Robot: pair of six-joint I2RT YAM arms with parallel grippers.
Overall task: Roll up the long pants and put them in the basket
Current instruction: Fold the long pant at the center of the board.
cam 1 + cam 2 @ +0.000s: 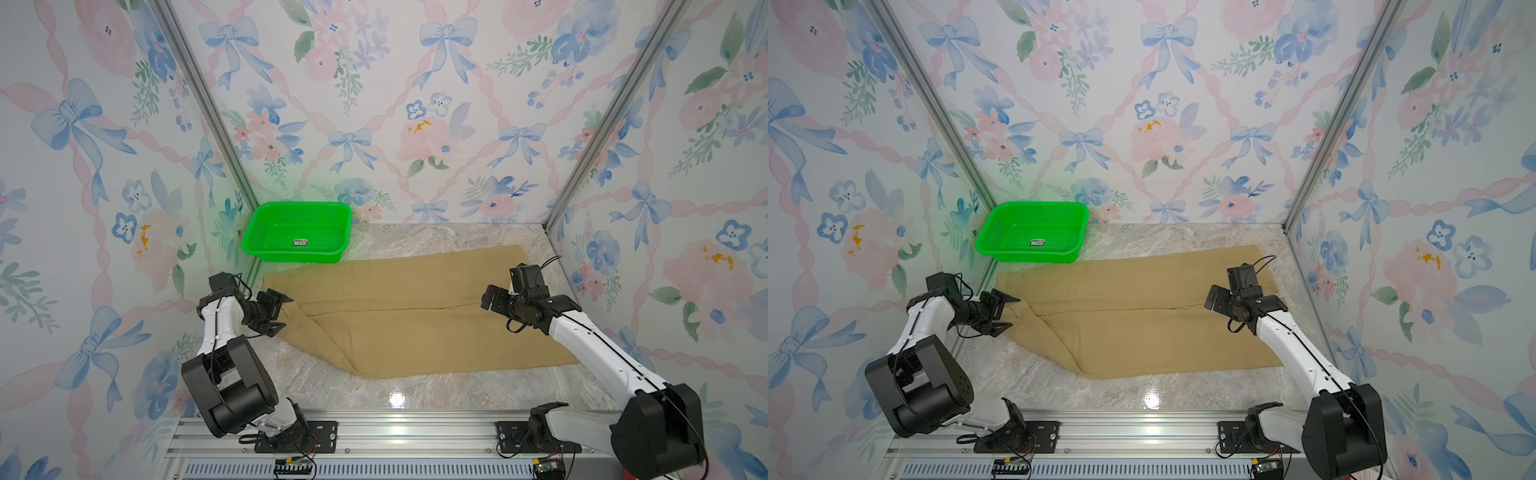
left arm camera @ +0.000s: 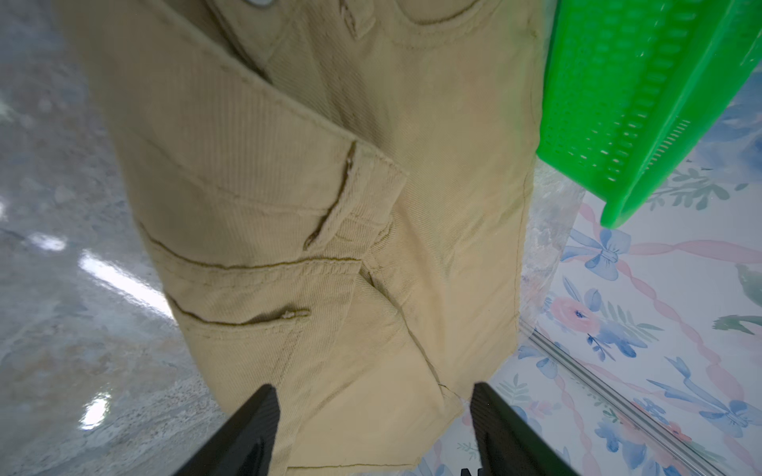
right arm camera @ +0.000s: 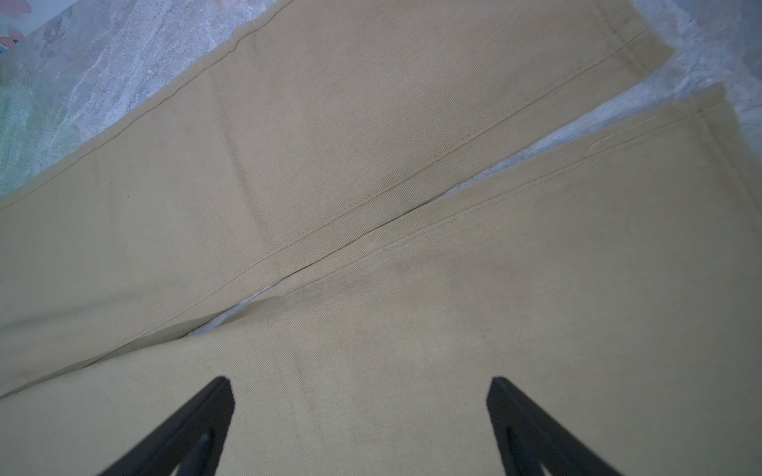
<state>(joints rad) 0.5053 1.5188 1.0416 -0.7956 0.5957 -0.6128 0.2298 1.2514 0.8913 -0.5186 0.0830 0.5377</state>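
Both left gripper (image 1: 286,312) and right gripper (image 3: 361,383) gape wide, empty; the tan khaki cotton long pants (image 1: 415,332) lie flat on the counter (image 1: 374,395), waistband just ahead of the left, legs stretching lengthwise beneath the right.

Three walls close in the cell: the back wall (image 1: 374,83), left wall (image 1: 83,166) and right wall (image 1: 706,187). All are papered with pale blue bows, pink ribbons and watercolour flowers. Aluminium posts (image 1: 208,104) run down both back corners. The table (image 1: 332,395) is glossy grey-beige marble, with a bright glare (image 1: 397,400) near its front edge. A ribbed aluminium rail (image 1: 415,436) spans the front.
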